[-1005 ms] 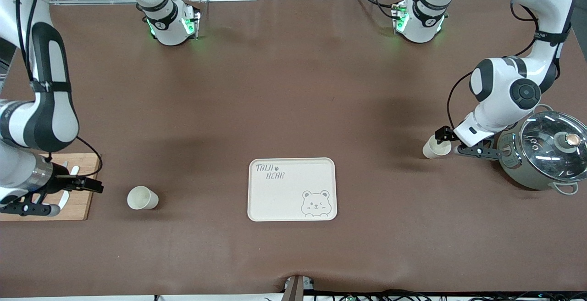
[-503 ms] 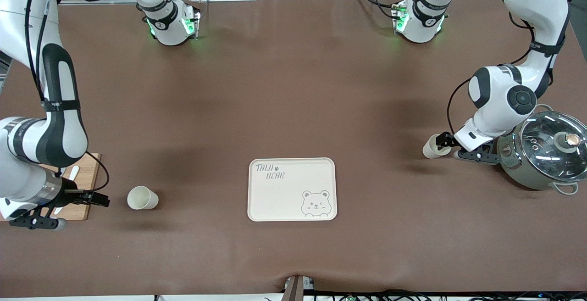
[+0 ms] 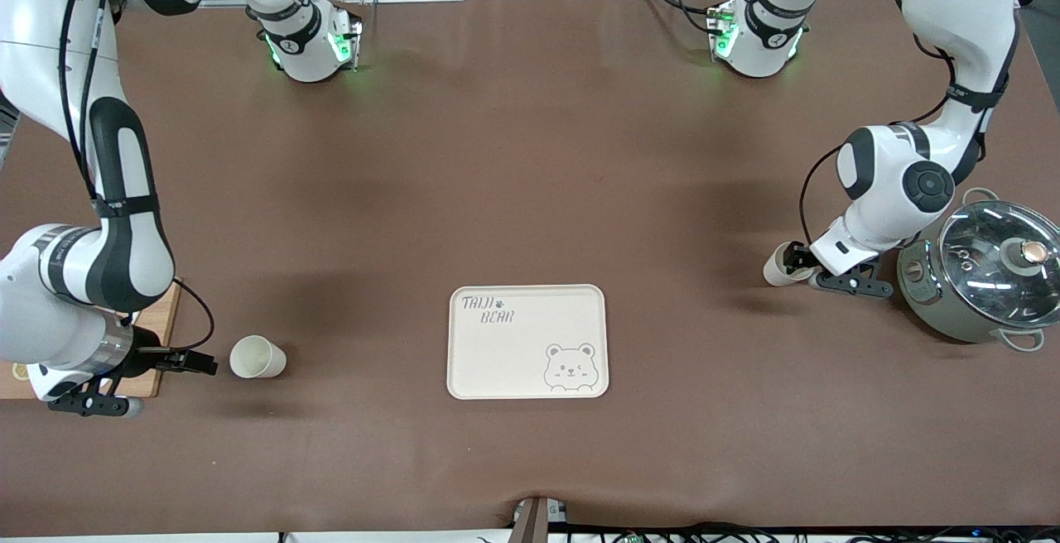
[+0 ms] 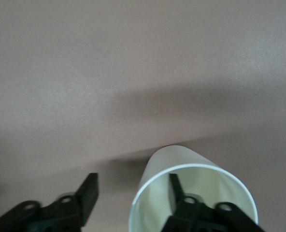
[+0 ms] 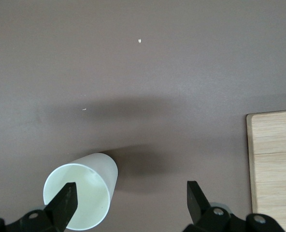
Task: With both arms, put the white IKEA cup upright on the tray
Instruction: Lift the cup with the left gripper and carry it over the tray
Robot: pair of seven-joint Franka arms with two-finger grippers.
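Two white cups lie on their sides on the brown table. One cup (image 3: pixel 258 357) lies toward the right arm's end, and my right gripper (image 3: pixel 205 364) is open just beside its mouth. In the right wrist view one fingertip (image 5: pixel 65 194) stands before that cup's mouth (image 5: pixel 80 195). The other cup (image 3: pixel 777 268) lies toward the left arm's end. My left gripper (image 3: pixel 795 260) is open at its mouth, with one finger (image 4: pixel 175 186) inside the cup (image 4: pixel 191 169) and the other finger outside. The cream-white tray (image 3: pixel 464 361) lies between the two cups, nearer to the front camera, with nothing on it.
A steel pot with a glass lid (image 3: pixel 985 274) stands at the left arm's end, close beside the left gripper. A wooden cutting board (image 3: pixel 162 329) lies under the right arm's wrist; it also shows in the right wrist view (image 5: pixel 273 164).
My right gripper has moved off the cutting board toward its cup's mouth. My left gripper has moved a little closer onto its cup, covering more of it. Both cups lie where they were.
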